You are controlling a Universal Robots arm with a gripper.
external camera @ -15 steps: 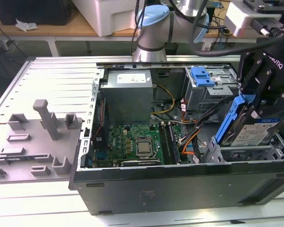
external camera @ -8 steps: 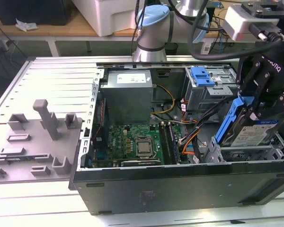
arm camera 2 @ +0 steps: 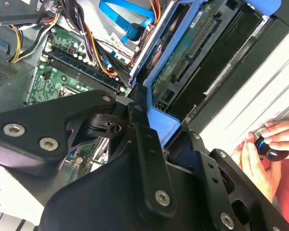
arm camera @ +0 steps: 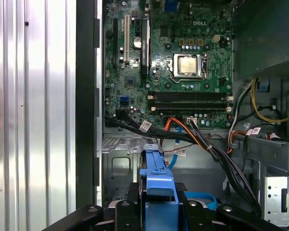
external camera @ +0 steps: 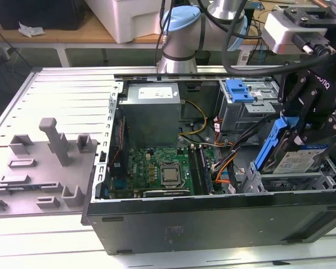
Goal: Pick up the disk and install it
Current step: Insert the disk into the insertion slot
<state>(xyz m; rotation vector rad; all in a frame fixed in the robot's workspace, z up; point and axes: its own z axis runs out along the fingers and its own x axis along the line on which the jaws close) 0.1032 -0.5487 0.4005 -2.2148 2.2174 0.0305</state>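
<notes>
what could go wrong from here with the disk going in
1. The gripper holds the disk tilted over the grey drive cage. At that angle its blue frame may catch the cage rim and jam.
2. The orange and black cables run close by the cage and could be snagged or pinched.
3. A person's hand rests beside the computer case, near the arm, and might be struck.
</notes>
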